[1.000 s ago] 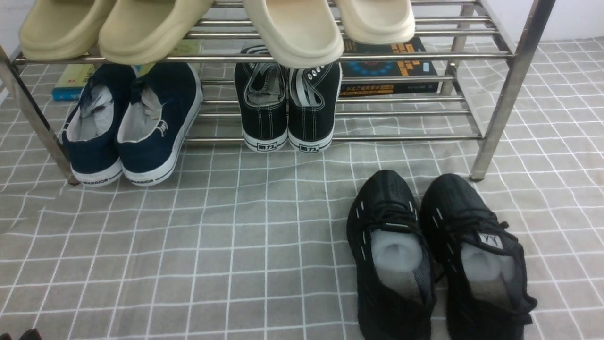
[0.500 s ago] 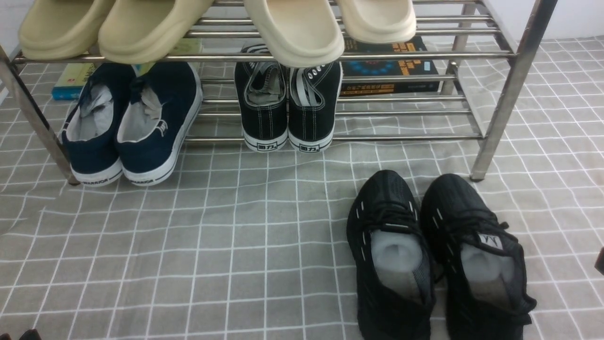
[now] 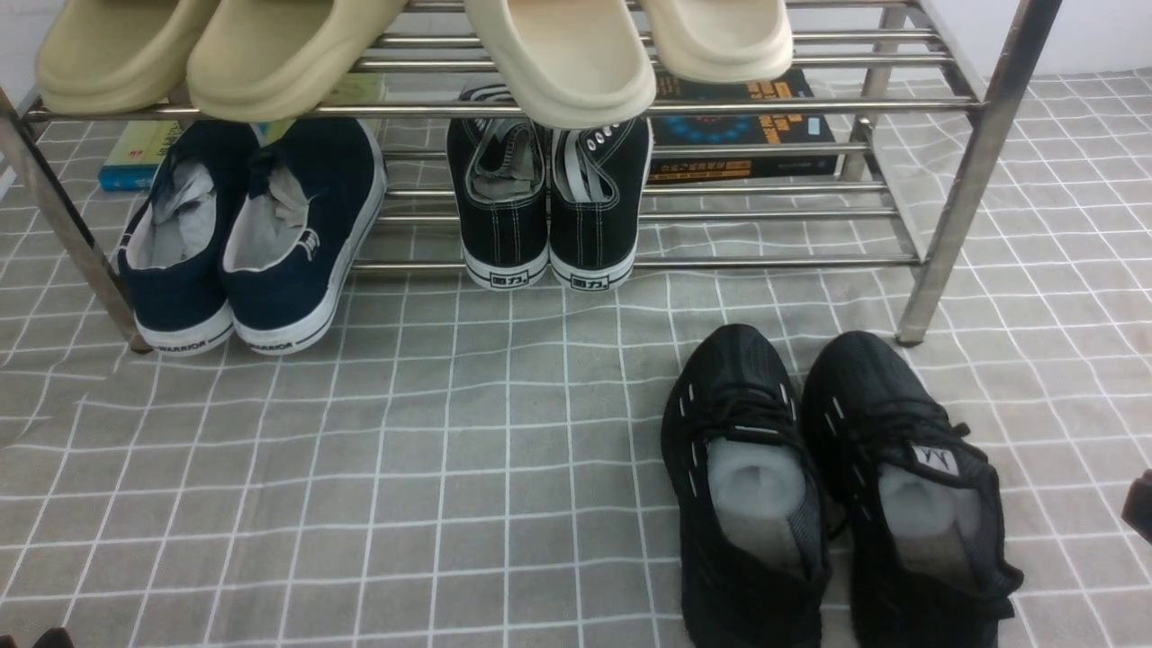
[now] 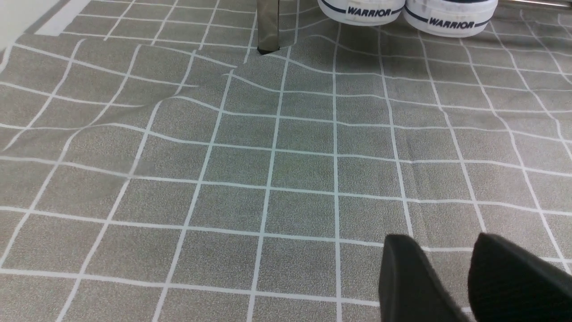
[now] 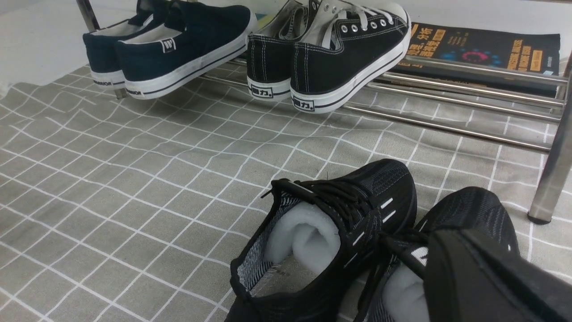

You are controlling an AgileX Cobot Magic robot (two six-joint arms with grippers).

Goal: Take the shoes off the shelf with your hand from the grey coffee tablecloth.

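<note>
Two pincers, nearest. Left pincer [image 4: 442, 257]: two fingertips, a modest gap between them, cloth showing through it, nothing held. Right pincer [image 5: 453, 241]: jaws drawn together, no shoe gripped.

Knit shoes [image 3: 747, 576]: two, one pair, all black, side by side on the cloth. In the front view they lie just left of the right pincer and well to the right of the left one. Toes toward the rack, heels nearer the camera. Pale padding inside each; white dashes along the sides.

Cloth [image 3: 360, 504]: one, grey, thin white grid, slightly wrinkled, spread below both pincers.

Rack [image 3: 967, 189]: one, steel tubes, two tiers, beyond both pincers. Lower tier carries four shoes: two navy slip-ons [image 3: 310, 279], beyond the left pincer; two black canvas sneakers [image 3: 504, 225], between the pincers left to right, farther out. Upper tier, four clogs [image 3: 576, 81]: two khaki, two cream.

Farther still from the pincers: a dark book [image 3: 742, 135] behind the rack's lower tubes, and something yellow and blue [image 3: 135, 162], partly hidden behind the slip-ons.
</note>
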